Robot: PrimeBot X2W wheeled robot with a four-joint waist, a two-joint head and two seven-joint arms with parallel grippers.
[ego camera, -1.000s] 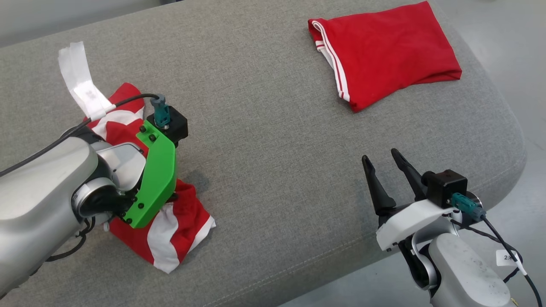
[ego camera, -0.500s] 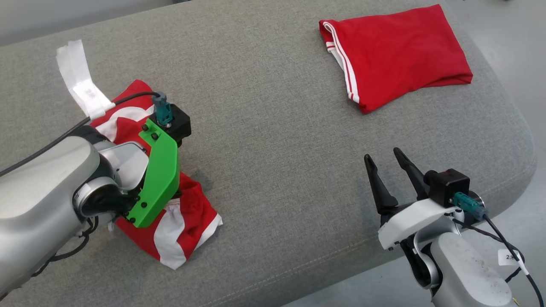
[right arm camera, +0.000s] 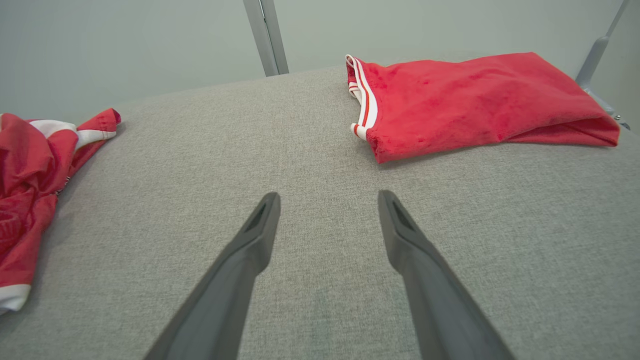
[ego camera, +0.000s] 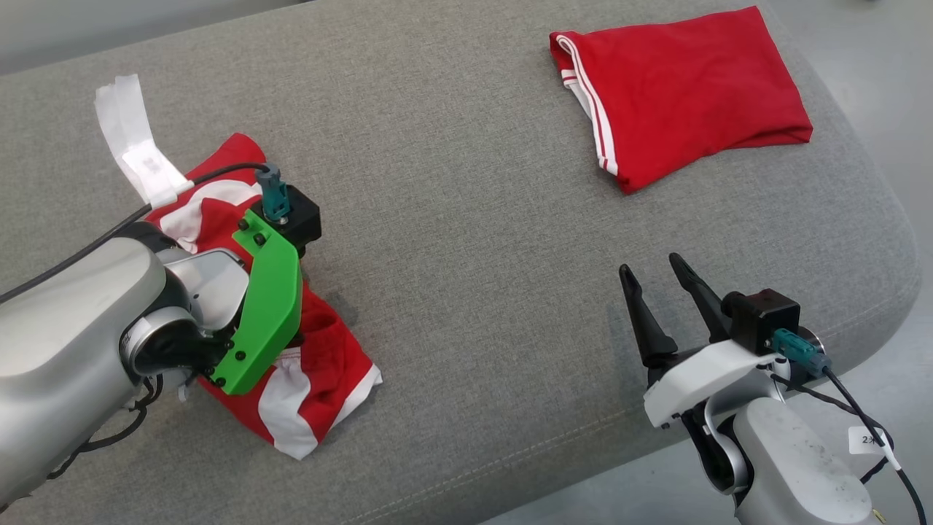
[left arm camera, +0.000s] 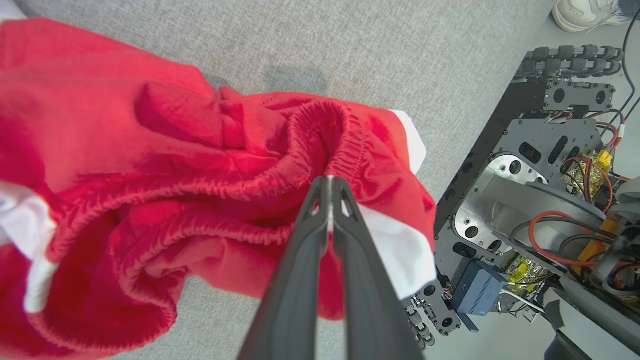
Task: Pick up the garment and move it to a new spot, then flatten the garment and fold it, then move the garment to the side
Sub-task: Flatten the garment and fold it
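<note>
A crumpled red garment with white panels is seen lying on the left part of a grey fabric-covered worktop, near its front edge. The left end effector is pressed together on the garment's gathered elastic waistband; a fold of red cloth is pinched between the two dark fingertips, as the left wrist view shows. In the head view those fingers are hidden behind a green plastic bracket on the left wrist, which is held low over the middle of the garment. A white paper tag is wrapped round the black cable that runs to the wrist camera, and is seen against the worktop beyond the garment.

The right end effector is held spread wide and empty above the front right part of the worktop, well apart from the crumpled garment. A second red garment — folded flat, with white stripes along one edge — is laid at the far right corner, apart from both arms. In the left wrist view the robot's dark metal base, with its wiring, is seen beside the worktop's edge, and a white shoe is seen on the floor beyond it.
</note>
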